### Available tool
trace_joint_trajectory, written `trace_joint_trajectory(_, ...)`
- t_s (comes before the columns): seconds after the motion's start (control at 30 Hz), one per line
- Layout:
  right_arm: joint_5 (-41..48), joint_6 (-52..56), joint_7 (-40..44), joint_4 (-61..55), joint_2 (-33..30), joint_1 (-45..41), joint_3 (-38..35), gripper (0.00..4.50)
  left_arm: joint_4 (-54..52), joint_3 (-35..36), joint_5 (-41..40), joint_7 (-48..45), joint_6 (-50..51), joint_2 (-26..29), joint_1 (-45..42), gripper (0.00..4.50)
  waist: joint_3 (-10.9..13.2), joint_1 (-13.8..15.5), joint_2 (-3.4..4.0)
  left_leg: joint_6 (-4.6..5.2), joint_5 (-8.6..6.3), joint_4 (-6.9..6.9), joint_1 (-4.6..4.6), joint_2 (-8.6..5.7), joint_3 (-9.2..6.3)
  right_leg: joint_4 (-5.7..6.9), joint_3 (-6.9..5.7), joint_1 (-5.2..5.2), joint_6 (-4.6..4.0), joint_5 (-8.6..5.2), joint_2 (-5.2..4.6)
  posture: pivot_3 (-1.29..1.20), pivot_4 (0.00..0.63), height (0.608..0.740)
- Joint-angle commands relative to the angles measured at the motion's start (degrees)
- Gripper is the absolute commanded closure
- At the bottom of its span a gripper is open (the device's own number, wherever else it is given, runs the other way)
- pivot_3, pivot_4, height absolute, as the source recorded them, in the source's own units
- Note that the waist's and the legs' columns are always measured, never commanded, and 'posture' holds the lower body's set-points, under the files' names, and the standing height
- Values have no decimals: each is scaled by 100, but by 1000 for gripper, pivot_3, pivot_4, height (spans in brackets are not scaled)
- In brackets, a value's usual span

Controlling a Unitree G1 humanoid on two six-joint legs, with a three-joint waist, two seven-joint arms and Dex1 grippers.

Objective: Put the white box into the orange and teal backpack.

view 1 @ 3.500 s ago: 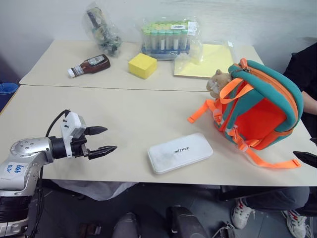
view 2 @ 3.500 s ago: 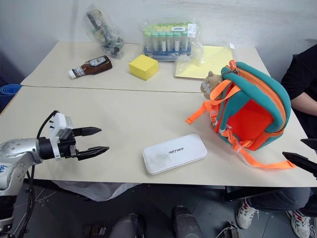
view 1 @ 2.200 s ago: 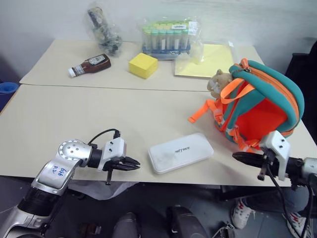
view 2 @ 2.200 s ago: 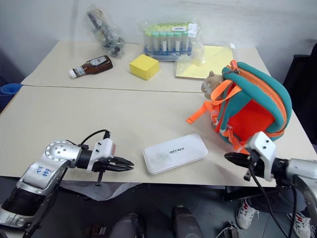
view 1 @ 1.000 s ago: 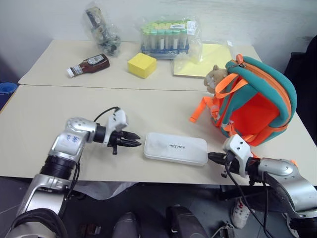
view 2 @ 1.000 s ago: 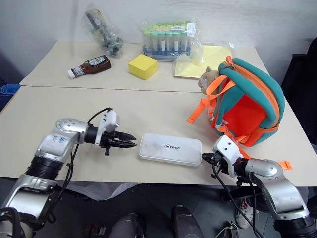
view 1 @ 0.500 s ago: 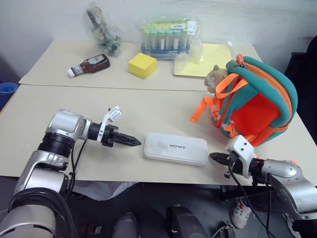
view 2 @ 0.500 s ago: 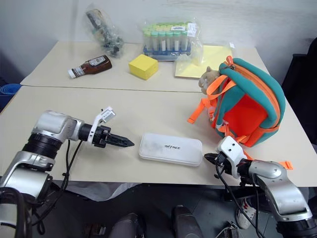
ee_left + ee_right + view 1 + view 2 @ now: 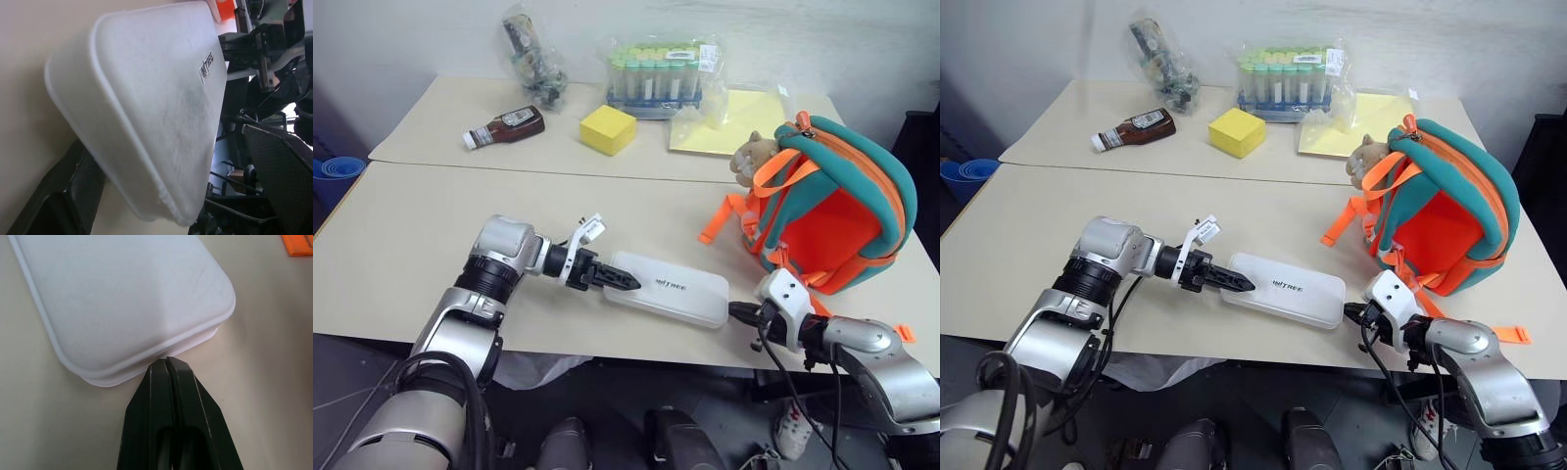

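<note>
Box: white box (image 9: pixel 671 290) lying on table (image 9: pixel 401 225), outside backpack (image 9: pixel 1445 211).
Left gripper (image 9: pixel 619 282): spread around its end.
Right gripper (image 9: pixel 168 363): pressed together, bracing the other end.
Left: lifting, inserting.

White box (image 9: pixel 668 289) flat on near table (image 9: pixel 411 235), near front edge; left gripper (image 9: pixel 617 281) at its left end, right gripper (image 9: pixel 1351 313) touching its right end; backpack (image 9: pixel 832 211) upright right of and behind box, plush animal (image 9: pixel 754 155) at its upper left; far table (image 9: pixel 460 127) behind: sauce bottle (image 9: pixel 504 125) at left, cube block (image 9: pixel 608 129) right of bottle, tube rack in bag (image 9: pixel 661 76) behind block, paper sheet (image 9: pixel 729 122) right of block, bagged item (image 9: pixel 533 54) at back left.
</note>
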Motion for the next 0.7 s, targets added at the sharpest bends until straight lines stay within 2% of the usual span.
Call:
trace_joint_trajectory(0.03,24,-152,-30,-82,39,0,-66,4500,48,36,-173,3,112,-113,-68,431,0,-3,0,-1,0,-1,0,1,0,0,0,0,0,0,1,0,150,740)
trace_joint_trajectory(0.37,62,-290,-121,-89,107,106,-112,4500,-295,255,-657,-192,299,-59,-37,3146,1,-27,-1,-16,4,-2,-10,9,0,1,-1,-12,-1,-1,11,0,150,740)
trace_joint_trajectory(0.5,163,-196,-474,-399,215,273,-545,4500,-638,497,-867,-82,449,24,117,3204,1,-23,0,-17,4,-2,-10,8,0,3,0,-12,-1,-1,10,0,150,740)
trace_joint_trajectory(0.57,364,110,-737,-703,295,435,-1009,4153,-794,763,-968,42,559,127,193,3204,1,-28,0,-19,6,-4,-11,8,0,4,0,-14,-1,-1,9,0,150,740)
trace_joint_trajectory(0.7,1042,805,-1221,-1614,536,775,-2014,2999,-1038,1499,-1184,360,740,458,377,3204,1,-58,0,-27,9,-8,-14,14,0,9,1,-22,-2,-2,13,0,150,740)
